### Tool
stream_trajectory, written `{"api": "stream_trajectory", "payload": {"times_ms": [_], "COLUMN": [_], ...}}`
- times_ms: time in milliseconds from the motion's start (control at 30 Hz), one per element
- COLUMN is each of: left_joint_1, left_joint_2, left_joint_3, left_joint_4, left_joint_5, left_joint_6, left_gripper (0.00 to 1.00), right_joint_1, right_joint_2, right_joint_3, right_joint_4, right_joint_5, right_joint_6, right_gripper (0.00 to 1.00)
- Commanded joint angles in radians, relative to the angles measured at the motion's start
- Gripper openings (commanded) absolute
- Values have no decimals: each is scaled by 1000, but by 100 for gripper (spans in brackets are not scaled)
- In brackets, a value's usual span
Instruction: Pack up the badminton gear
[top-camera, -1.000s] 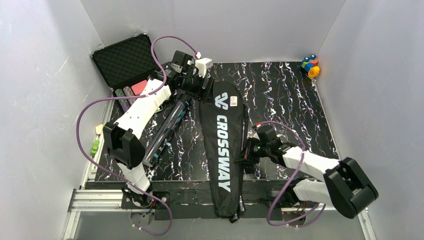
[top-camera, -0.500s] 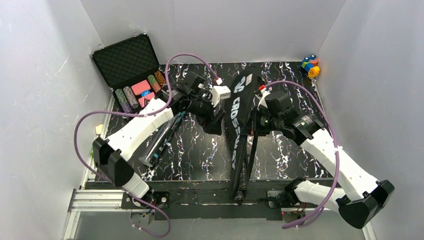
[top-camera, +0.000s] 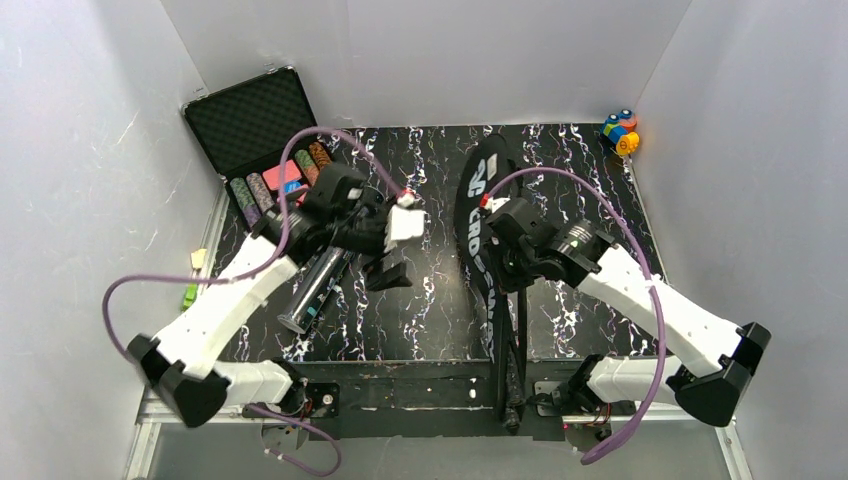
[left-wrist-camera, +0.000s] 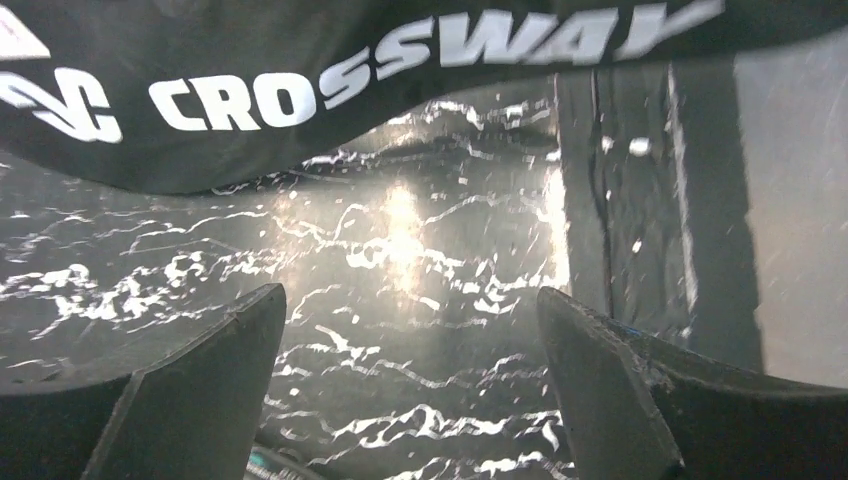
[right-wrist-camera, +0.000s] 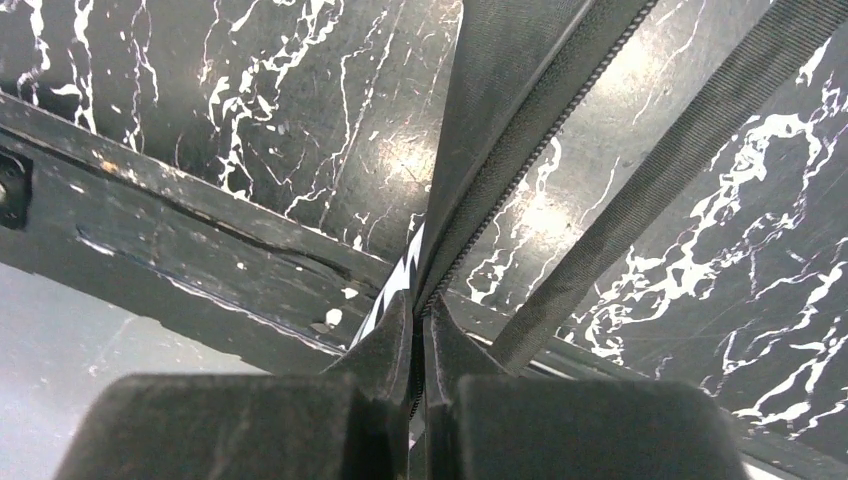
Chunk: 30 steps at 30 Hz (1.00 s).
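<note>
Top external view: we locate the CROSSWAY bag (top-camera: 474, 205) tipped up on its long edge over the marbled mat (top-camera: 420, 320). It runs from about 12 o'clock down to 6 o'clock, just right of the mat's centre, and its narrow end reaches the near frame between the two arm bases. Whether its lower edge touches the mat we cannot tell. The right gripper (right-wrist-camera: 420, 320) is clenched on the bag. In the right wrist view its two fingers meet with the fabric and the zipper (right-wrist-camera: 520, 170) teeth pinched between them, and a webbing strap (right-wrist-camera: 690, 150) slants away at about 1 o'clock from the fingertips. The left gripper (left-wrist-camera: 410, 292) is released: its jaws stand wide apart with nothing between them (only bare mat shows in the gap). It hangs over the mat at roughly 9 o'clock from the bag, near it but apart, and the left wrist view shows the bag's white lettering across the top, beyond the fingertips. We find the long dark tube (top-camera: 318, 283) lying slanted on the mat at about 8 o'clock, partly under the left arm; whether its lid is fitted we cannot tell. The open foam-lined case (top-camera: 250, 120) sits at 10 o'clock with rows of poker chips (top-camera: 262, 190) in its lower half. The toy blocks (top-camera: 620, 131) sit in the far corner at 2 o'clock, well apart from both arms.
</note>
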Motion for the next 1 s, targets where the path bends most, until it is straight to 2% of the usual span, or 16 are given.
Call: {"api": "stream_trajectory", "payload": {"times_ms": [0, 167, 233, 400, 567, 700, 733, 967], "left_joint_1": [-7, -3, -3, -3, -6, -16, -36, -47], "left_joint_2": [-211, -316, -322, -234, -127, -59, -39, -9], "left_joint_3": [-176, -361, -419, -387, -327, -226, -199, -182], "left_joint_4": [181, 422, 530, 471, 450, 325, 248, 152], "left_joint_5": [-60, -149, -162, -140, -119, -74, -51, -37], "left_joint_6": [261, 432, 445, 471, 511, 556, 589, 618], "left_gripper": [98, 98, 98, 98, 98, 98, 96, 93], "right_joint_1": [86, 244, 315, 469, 617, 691, 714, 787], "right_joint_2": [33, 60, 49, 50, 116, 180, 224, 205], "right_joint_3": [108, 125, 104, 73, 84, 109, 128, 188], "right_joint_4": [-1, -46, -41, -52, -142, -264, -306, -319], "right_joint_5": [87, 287, 352, 546, 744, 874, 929, 1033], "right_joint_6": [-100, -136, -140, -112, -40, 64, 115, 158], "right_gripper": [1, 1, 1, 1, 1, 1, 1, 1]}}
